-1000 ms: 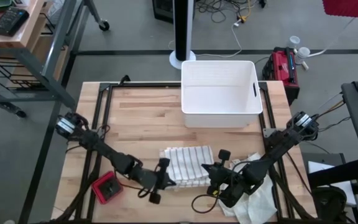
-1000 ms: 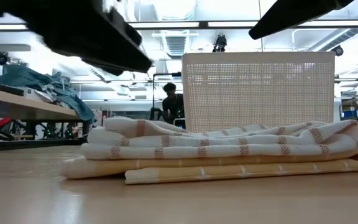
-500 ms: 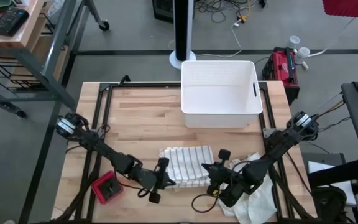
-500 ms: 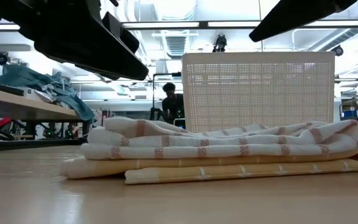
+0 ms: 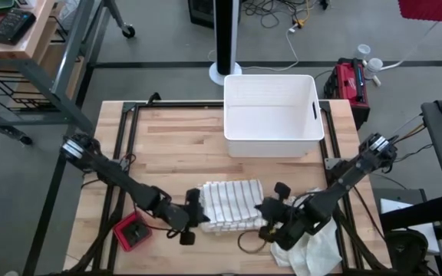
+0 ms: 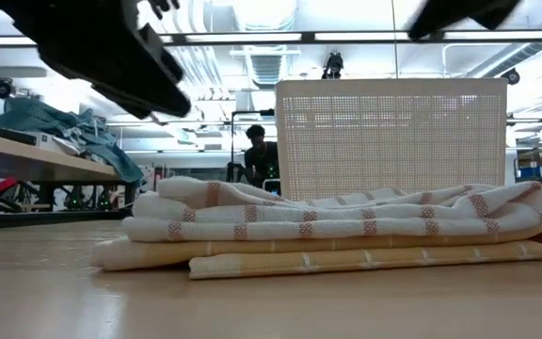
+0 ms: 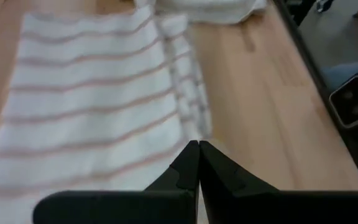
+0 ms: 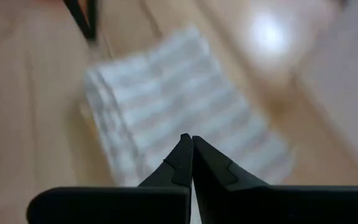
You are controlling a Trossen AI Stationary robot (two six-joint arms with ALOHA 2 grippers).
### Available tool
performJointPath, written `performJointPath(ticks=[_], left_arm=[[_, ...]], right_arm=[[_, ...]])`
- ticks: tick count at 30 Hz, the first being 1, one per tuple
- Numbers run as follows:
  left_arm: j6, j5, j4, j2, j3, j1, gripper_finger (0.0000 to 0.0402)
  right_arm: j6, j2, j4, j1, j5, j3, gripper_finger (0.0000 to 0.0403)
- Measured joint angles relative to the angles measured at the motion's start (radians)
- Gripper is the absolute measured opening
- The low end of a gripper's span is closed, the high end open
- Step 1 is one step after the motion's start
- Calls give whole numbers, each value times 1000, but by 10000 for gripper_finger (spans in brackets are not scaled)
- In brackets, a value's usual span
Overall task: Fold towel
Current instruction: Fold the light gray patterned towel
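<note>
The folded towel, white with thin tan stripes, lies in several flat layers on the wooden table near its front edge. My left gripper hovers shut by the towel's left end, above its edge. My right gripper hovers shut by the towel's right end and looks down on the striped cloth. In the low view both arms show only as dark shapes up high, clear of the towel.
A white bin stands at the table's far edge behind the towel. A second pale cloth lies crumpled at the near right under my right arm. A red device sits at the near left, and a cable loop lies in front of the towel.
Both grippers have kept their height over the towel and rolled at the wrist, staying shut. The left one has drawn back a little toward the table's left. The towel has stayed as it was.
</note>
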Motion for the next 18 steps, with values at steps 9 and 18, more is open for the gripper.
performJointPath(ticks=[9, 18], left_arm=[[-133, -39, -198, -116, -44, -1, 0], [-85, -76, 96, -99, -165, 0, 0]], right_arm=[[267, 1, -186, -26, -305, 36, 0], [172, 66, 9, -55, -297, 30, 0]])
